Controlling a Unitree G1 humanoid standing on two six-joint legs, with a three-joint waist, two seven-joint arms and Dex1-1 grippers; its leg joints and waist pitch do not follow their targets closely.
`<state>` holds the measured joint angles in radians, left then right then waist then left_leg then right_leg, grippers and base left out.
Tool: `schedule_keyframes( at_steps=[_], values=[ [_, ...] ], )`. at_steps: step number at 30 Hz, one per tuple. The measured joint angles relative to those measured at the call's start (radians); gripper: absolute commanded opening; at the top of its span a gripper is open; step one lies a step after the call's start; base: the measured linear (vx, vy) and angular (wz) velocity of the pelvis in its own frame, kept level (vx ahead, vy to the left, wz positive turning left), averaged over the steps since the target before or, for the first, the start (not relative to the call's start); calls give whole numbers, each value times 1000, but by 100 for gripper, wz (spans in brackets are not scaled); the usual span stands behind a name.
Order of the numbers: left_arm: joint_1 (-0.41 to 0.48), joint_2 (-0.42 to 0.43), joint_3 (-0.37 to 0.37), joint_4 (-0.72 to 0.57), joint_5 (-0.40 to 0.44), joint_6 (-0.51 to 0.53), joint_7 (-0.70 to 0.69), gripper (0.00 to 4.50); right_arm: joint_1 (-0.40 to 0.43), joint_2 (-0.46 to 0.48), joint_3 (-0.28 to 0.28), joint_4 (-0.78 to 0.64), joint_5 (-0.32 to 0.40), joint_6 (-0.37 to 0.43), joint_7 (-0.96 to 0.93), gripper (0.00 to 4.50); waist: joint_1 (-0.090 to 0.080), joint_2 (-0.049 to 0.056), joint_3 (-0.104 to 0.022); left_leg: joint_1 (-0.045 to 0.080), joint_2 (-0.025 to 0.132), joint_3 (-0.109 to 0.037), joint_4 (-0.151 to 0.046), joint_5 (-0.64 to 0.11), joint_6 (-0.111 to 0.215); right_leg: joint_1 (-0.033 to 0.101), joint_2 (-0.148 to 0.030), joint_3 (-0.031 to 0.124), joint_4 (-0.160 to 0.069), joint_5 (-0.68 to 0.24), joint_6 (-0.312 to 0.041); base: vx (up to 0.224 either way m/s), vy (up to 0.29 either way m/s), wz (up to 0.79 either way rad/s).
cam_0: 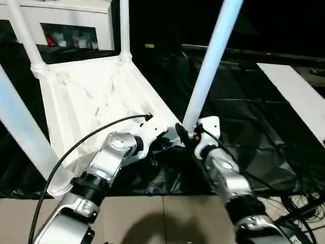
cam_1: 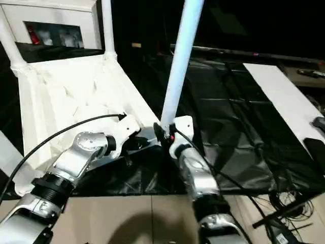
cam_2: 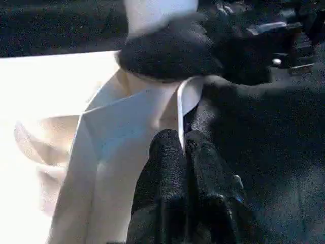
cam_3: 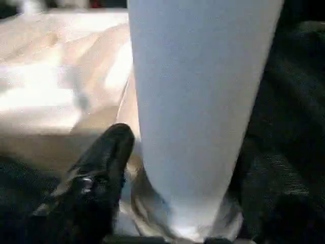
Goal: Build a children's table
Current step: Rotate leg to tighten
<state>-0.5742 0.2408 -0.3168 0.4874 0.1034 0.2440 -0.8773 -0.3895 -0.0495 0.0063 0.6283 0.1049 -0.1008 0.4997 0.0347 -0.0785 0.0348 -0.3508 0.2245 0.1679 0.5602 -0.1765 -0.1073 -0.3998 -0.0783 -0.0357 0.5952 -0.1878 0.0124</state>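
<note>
The white tabletop [cam_0: 91,86] lies upside down on a black sheet, ribbed underside up. A white tube leg stands in each corner socket: far left [cam_0: 23,33], far right [cam_0: 124,28], near left [cam_0: 20,127] and near right [cam_0: 210,61]. My left gripper [cam_2: 184,140] is shut on the thin rim of the tabletop right beside the near right socket. My right gripper [cam_0: 189,133] straddles the base of the near right leg [cam_3: 203,101]. One black finger [cam_3: 109,157] stands just off the tube's side, so the jaws look open around it.
A white cabinet with glass doors [cam_0: 66,23] stands behind the tabletop. The black sheet [cam_0: 244,132] covers the floor, with a white board [cam_0: 294,96] at the right. Cables [cam_0: 299,203] lie at the near right. Tan floor runs along the front.
</note>
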Motion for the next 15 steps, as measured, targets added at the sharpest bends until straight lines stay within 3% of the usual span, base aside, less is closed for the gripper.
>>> schedule_keyframes(
  at_steps=[3, 9, 12, 15],
  values=[
    [-9, 21, -14, 22, -2, -74, -47, 0, 73, -113, 10, -98, 48, 16, 185, 338, 12, 5, 0, -1, 1, 2, -4, 0, 0, 0, 1, -2, 1, 3, -3, 41, -10, 4],
    [-23, 63, -9, 81, -24, -210, -150, 0, 169, -328, -1, -284, 205, 170, 526, 338, 24, 19, 3, -5, 2, 3, -4, 0, 1, -2, 2, -2, 0, -1, -3, 11, -2, 1],
    [-24, 79, -13, 95, -45, -253, -238, 0, 172, -416, -49, -310, 242, 216, 585, 338, 29, 19, 3, -5, 2, 4, -2, 0, 1, -2, 1, -2, 0, -1, -3, 0, 0, 0],
    [-23, 97, -16, 108, -63, -286, -309, 0, 171, -435, -102, -301, 249, 210, 563, 338, 31, 18, 3, -5, 2, 4, 0, 0, 1, -2, 0, -2, 1, -1, -3, 0, 0, 0]
  ],
)
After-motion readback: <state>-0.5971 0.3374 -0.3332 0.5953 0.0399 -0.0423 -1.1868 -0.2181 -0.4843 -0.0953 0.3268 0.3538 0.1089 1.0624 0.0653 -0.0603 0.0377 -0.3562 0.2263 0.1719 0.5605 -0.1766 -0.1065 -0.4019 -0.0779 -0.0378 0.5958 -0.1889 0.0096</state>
